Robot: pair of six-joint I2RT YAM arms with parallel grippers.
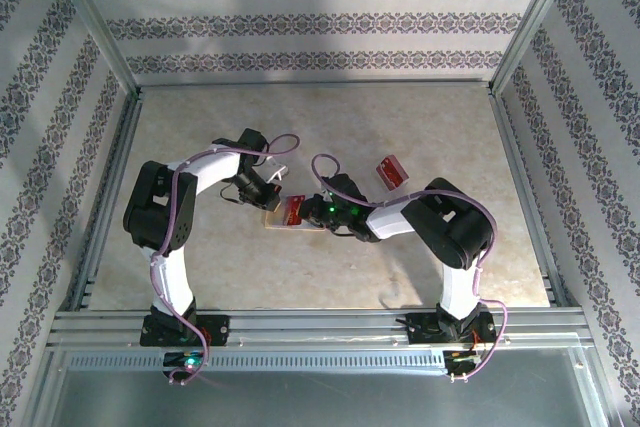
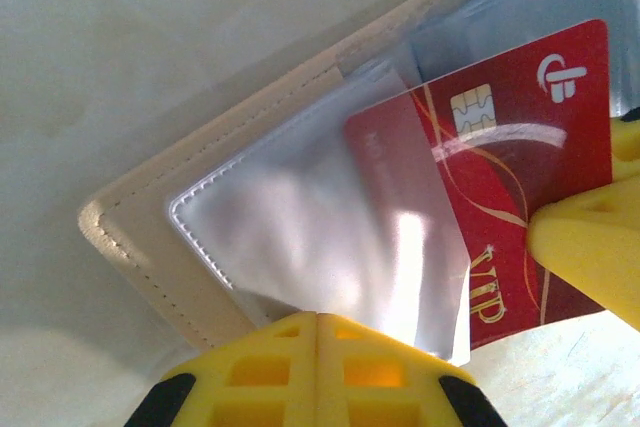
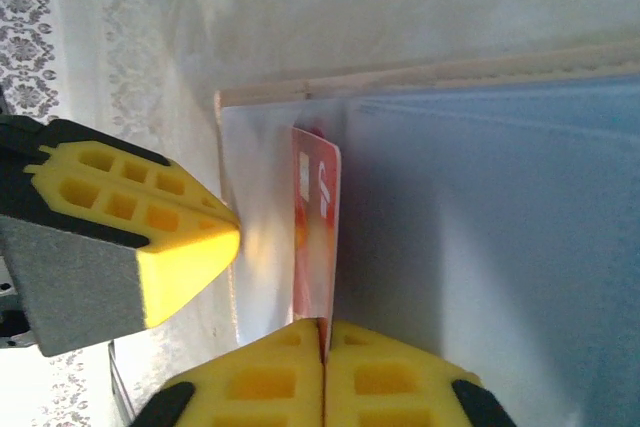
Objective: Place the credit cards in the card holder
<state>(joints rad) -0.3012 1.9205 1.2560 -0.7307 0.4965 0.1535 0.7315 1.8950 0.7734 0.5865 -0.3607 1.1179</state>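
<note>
**A:** Where's the left gripper (image 2: 318,332)?
**B:** At the left side of the card holder (image 2: 150,237). Its jaws are closed together and the tips sit against the edge of a clear sleeve (image 2: 300,237). I can't tell whether they pinch it.
**A:** And the card holder?
**B:** It lies open on the table (image 1: 200,137), sleeves facing up.
**A:** The card?
**B:** A red card (image 2: 540,137) lies over the card holder. One end is tucked under that sleeve and the chip end is outside.
**A:** And the right gripper (image 3: 322,347)?
**B:** At the card holder's right side, clamped on the red card's outer edge.
**A:** Any more cards?
**B:** A second red card (image 1: 392,172) lies on the table, apart from the card holder, to its right and further back.
</note>
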